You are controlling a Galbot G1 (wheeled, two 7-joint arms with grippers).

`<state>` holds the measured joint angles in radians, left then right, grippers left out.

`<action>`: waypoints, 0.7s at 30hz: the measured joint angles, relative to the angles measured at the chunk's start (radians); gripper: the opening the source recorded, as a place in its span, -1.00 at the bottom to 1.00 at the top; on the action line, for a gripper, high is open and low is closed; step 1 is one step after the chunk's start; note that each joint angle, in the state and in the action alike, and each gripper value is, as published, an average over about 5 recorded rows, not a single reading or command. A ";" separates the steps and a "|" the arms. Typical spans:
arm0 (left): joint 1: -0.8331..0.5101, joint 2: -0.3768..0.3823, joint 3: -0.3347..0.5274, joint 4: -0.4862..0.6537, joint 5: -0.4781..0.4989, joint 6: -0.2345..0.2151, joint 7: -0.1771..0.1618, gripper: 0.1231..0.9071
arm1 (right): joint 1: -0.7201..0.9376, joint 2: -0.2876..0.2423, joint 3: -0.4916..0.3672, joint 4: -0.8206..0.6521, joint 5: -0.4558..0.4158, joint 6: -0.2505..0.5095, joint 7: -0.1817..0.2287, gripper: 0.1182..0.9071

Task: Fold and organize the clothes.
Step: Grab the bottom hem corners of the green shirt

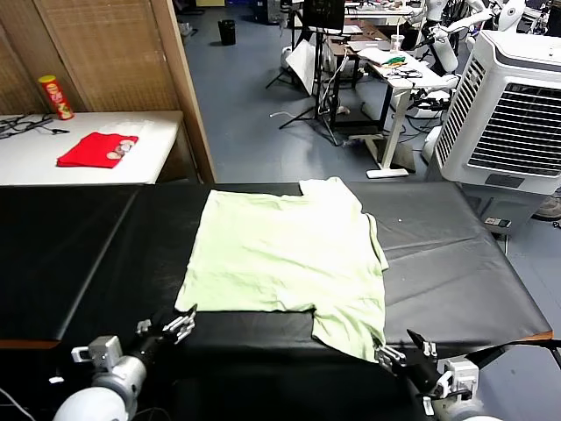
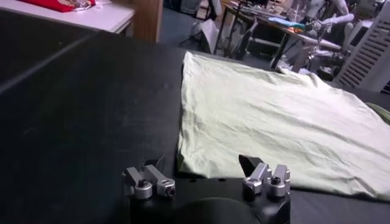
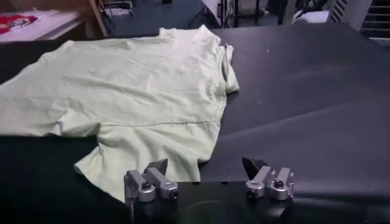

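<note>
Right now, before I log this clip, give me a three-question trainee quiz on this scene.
1. True or false: the pale green short-sleeved T-shirt lies spread flat on the black table.
2. What state are the left gripper and the right gripper in?
3. Where is the bright red folded cloth? A: on the shirt. B: on the white side table. C: held.

Key: 1 true; 2 both open, empty, at the table's near edge; 3 B.

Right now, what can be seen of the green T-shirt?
The T-shirt is pale light green, short-sleeved, of thin, wrinkly fabric. It lies spread flat on the black table, one sleeve toward the near edge, the other at the far edge. No print shows. Both open grippers, left and right, sit near its front edge, not gripping it.
</note>
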<state>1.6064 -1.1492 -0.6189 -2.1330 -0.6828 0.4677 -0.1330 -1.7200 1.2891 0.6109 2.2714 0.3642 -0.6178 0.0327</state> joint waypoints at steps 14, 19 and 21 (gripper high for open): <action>-0.043 0.005 0.017 0.062 -0.003 0.009 -0.004 -0.23 | 0.008 0.025 -0.021 -0.045 -0.028 0.021 -0.012 -0.72; -0.045 0.003 0.019 0.074 -0.001 0.010 -0.002 -0.86 | -0.007 0.035 -0.023 -0.034 -0.035 0.038 -0.003 -0.99; -0.044 0.000 0.020 0.077 0.000 0.008 -0.002 -0.99 | -0.018 0.039 -0.019 -0.021 -0.039 0.041 0.007 -0.99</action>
<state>1.5623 -1.1496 -0.5992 -2.0561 -0.6826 0.4757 -0.1346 -1.7379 1.3284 0.5924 2.2500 0.3248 -0.5764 0.0400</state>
